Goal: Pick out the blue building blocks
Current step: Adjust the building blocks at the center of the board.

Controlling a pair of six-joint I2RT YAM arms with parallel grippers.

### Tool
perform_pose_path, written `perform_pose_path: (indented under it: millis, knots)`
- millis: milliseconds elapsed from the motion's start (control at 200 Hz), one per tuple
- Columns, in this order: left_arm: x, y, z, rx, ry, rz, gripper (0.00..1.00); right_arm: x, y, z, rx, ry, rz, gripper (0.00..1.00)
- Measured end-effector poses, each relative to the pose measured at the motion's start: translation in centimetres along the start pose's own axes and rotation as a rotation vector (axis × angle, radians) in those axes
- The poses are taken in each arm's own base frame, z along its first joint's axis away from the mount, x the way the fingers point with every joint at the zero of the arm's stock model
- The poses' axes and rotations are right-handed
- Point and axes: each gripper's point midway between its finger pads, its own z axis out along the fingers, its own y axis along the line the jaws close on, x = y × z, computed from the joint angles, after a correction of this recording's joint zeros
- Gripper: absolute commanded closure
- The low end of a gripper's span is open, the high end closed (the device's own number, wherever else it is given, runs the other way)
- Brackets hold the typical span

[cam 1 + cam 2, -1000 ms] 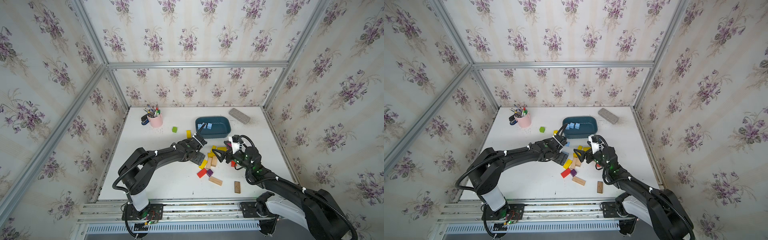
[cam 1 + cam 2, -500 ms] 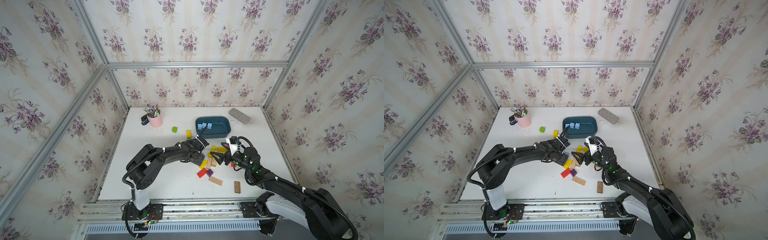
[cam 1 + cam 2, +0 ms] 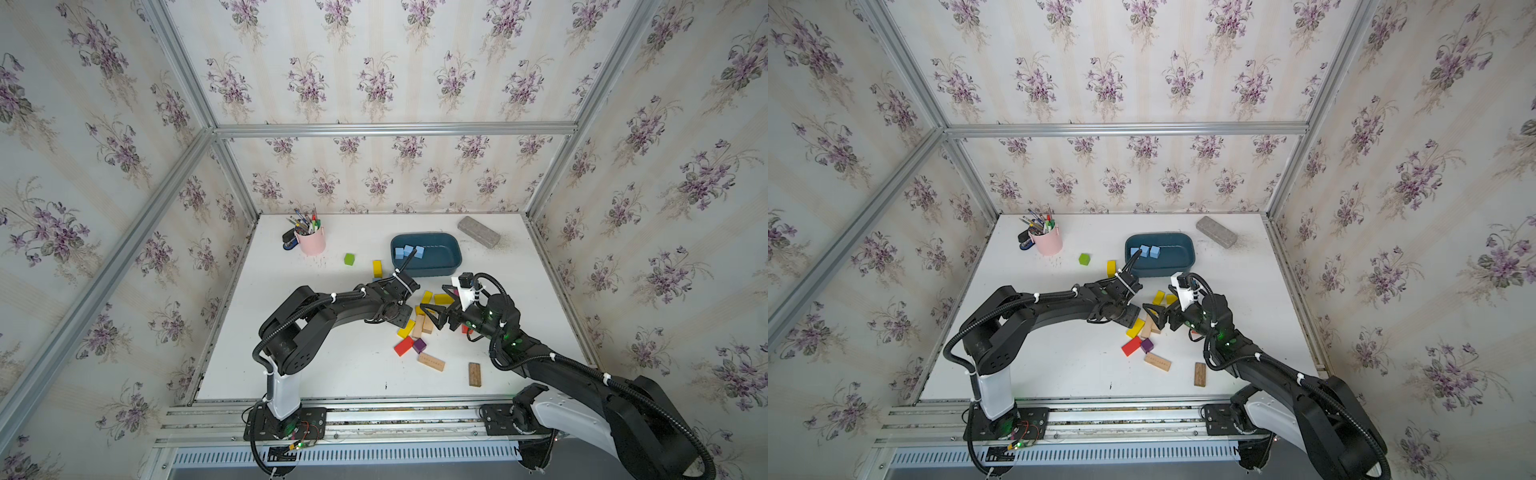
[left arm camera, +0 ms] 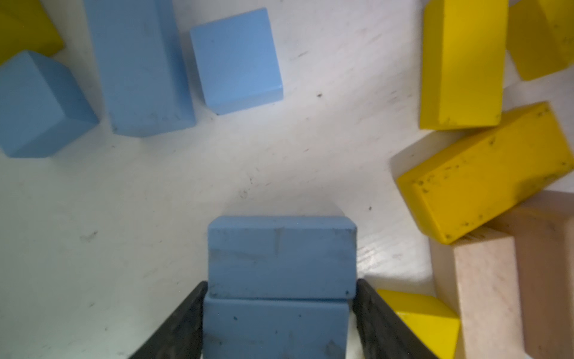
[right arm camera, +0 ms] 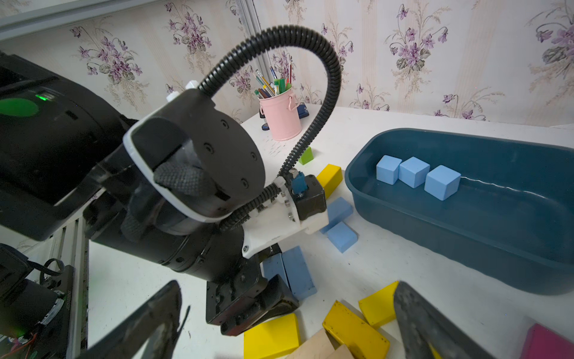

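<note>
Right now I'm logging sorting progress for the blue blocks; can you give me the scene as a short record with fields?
tub: dark teal, holds three blue cubes
left gripper: closing on both sides of a pair of blue bricks on the table
other blue blocks on table: three, near that pair
right gripper: open, empty, over yellow blocks

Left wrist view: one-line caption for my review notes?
Left gripper brackets two adjoining blue bricks; three more blue blocks and several yellow blocks lie nearby.

No legible text or numbers anywhere; only faint, illegibly small marks on one wooden block (image 3: 431,361).
</note>
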Motion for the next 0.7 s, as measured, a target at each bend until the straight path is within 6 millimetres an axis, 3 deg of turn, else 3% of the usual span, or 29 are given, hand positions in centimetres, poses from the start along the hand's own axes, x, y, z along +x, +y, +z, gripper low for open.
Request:
perform_pose_path:
  millis: [285, 360, 699]
  knots:
    - [-0.04, 0.09, 0.04, -0.001, -0.008, -0.006, 0.34, -0.09, -0.02, 0.06, 0.001, -0.001, -0.001, 0.0]
    - [-0.02, 0.1, -0.01, 0.0, -0.012, -0.007, 0.42, -0.17, -0.01, 0.08, 0.0, -0.002, -0.001, 0.0]
    - [0.89, 0.48, -0.73, 0.0, 0.007, -0.012, 0.44, -0.19, -0.11, 0.16, 0.005, -0.001, -0.001, 0.0]
